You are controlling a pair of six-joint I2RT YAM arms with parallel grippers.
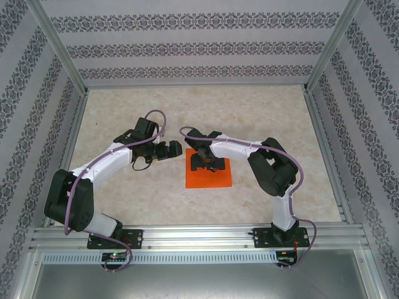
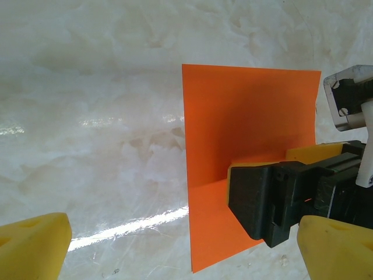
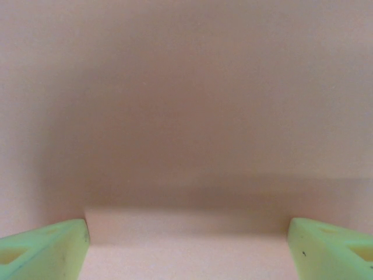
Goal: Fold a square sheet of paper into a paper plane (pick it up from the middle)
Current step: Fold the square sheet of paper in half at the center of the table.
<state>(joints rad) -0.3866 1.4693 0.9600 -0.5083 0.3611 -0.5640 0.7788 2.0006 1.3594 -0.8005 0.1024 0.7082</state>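
Just past the arm bases, find the left gripper (image 1: pixel 174 149) splayed wide and empty above the marbled table (image 1: pixel 124 118), hanging just left of the square sheet of paper (image 1: pixel 215 180). Right beside it, find the right gripper (image 1: pixel 202 163) set low over the middle of that flat orange sheet, yellow fingers (image 2: pixel 312 154) parted wide with nothing clasped between them, tips pointing down at the paper; hard to tell whether touching it or a shade above. Farther back, note the table running on to the patterned walls (image 1: pixel 199 50) of the enclosure.
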